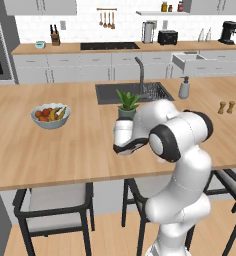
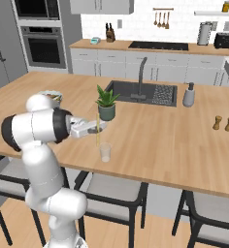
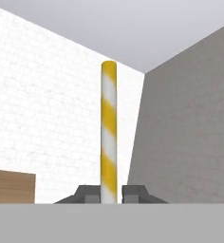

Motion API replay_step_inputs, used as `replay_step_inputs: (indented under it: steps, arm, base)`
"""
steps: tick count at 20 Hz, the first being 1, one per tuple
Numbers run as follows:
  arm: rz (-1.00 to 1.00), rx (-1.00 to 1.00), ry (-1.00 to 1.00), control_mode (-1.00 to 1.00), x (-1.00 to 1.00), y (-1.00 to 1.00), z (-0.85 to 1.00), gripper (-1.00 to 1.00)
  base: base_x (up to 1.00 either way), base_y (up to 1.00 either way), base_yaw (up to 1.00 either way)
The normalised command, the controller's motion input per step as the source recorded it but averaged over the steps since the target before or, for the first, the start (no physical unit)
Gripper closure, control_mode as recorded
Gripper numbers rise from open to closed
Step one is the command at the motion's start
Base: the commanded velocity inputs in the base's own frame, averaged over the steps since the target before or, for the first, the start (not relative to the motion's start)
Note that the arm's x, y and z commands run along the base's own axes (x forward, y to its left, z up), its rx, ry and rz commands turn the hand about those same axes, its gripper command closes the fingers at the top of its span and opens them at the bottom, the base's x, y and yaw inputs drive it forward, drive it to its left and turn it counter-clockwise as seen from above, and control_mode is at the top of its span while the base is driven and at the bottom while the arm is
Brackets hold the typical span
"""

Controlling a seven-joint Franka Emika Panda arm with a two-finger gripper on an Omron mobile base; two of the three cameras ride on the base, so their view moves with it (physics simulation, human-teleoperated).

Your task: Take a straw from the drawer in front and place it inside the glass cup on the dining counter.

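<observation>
1. Gripper (image 2: 98,129) is pinched on the straw (image 2: 97,130), which stands upright with its lower end just above the glass cup (image 2: 105,152); the hand view shows the fingertips (image 3: 88,193) clamped on the yellow-striped stick.
2. That cup sits near the near edge of the dining counter (image 2: 174,145); the straw seems slightly left of its mouth, though the angle makes this hard to judge.
3. Risk: lowering off-centre could catch the rim and tip the light tumbler, or the straw could drop outside it.
4. Close behind stands a potted plant (image 2: 106,104), its leaves near the hand.
5. Farther off are the sink (image 2: 143,93), soap bottle (image 2: 188,95), shakers (image 2: 222,123) and fruit bowl (image 1: 50,115); the drawer (image 1: 191,61) stands open across the room.
</observation>
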Motion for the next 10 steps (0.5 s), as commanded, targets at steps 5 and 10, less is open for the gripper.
replay_step_inputs:
  steps: [5, 10]
  arm:
    - [0.00, 0.00, 0.00, -1.00, 0.22, -0.08, -0.21, 1.00]
    - [0.00, 0.00, 0.00, -1.00, 0.15, -0.07, -0.17, 1.00]
  base:
    - [0.00, 0.00, 0.00]
    - [0.00, 0.00, 0.00]
